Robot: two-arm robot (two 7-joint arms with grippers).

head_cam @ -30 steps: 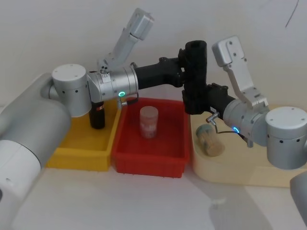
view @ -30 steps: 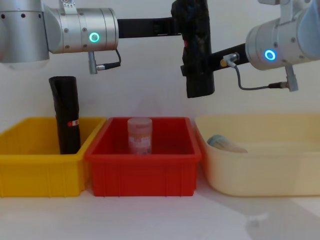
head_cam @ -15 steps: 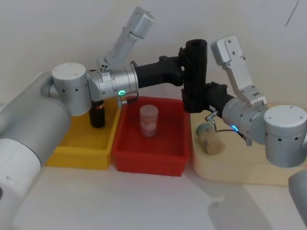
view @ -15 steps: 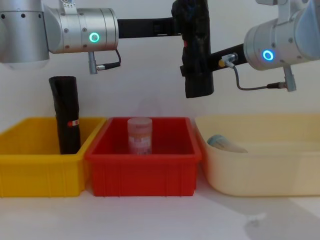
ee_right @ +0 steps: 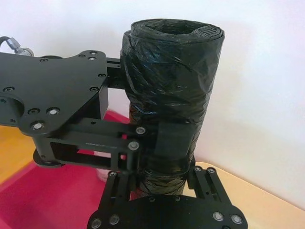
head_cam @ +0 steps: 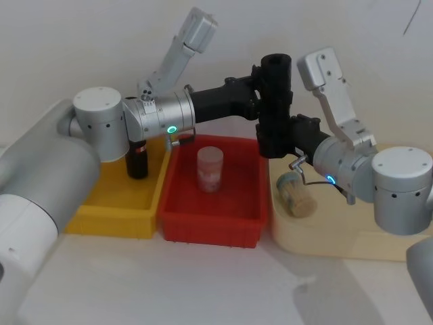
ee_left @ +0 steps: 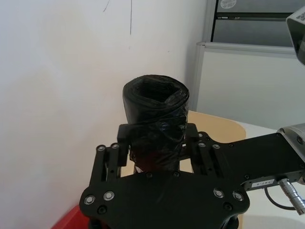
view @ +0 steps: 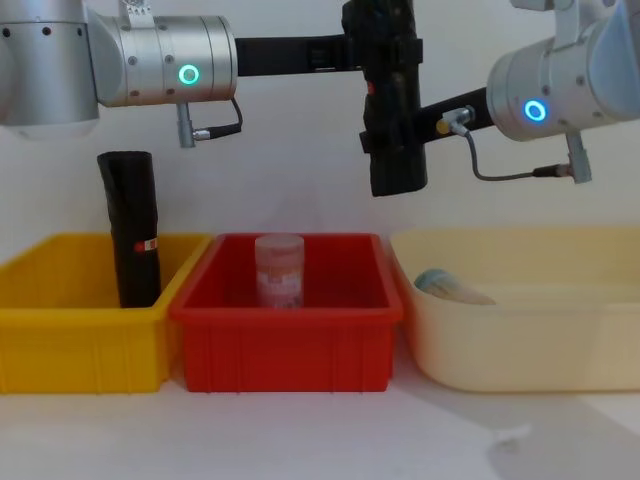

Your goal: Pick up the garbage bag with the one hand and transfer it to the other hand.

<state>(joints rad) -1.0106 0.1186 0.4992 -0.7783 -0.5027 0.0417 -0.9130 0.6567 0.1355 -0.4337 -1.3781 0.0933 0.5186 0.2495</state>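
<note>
The garbage bag (head_cam: 275, 108), a black plastic roll, is hanging upright in mid-air above the gap between the red bin (head_cam: 213, 215) and the cream bin (head_cam: 338, 240), held between the two arms. The left tool (head_cam: 260, 98), on the arm with the green ring, is clamping the roll near its upper part; in the left wrist view its black pads are pressing on both sides of the roll (ee_left: 156, 129). The right tool (head_cam: 287, 135), on the arm with the blue ring, is reaching in from the other side lower down, and in the right wrist view its fingers (ee_right: 174, 143) are lying against the roll's lower half, apparently gripping it.

This looks like the handover itself. To do it well, the right tool should be squeezing firmly and squarely across the roll before the left tool lets go, and the left one should be opening fully and backing straight out, so the soft plastic is not dragged or tilted.

The roll's bottom end is hidden behind the linkages in the wrist views, and its red label is barely showing. How tightly the right tool is bearing on the crinkled plastic is hard to judge. A slimmer black roll (view: 133, 230) is standing in the yellow bin (view: 70, 340).
</note>
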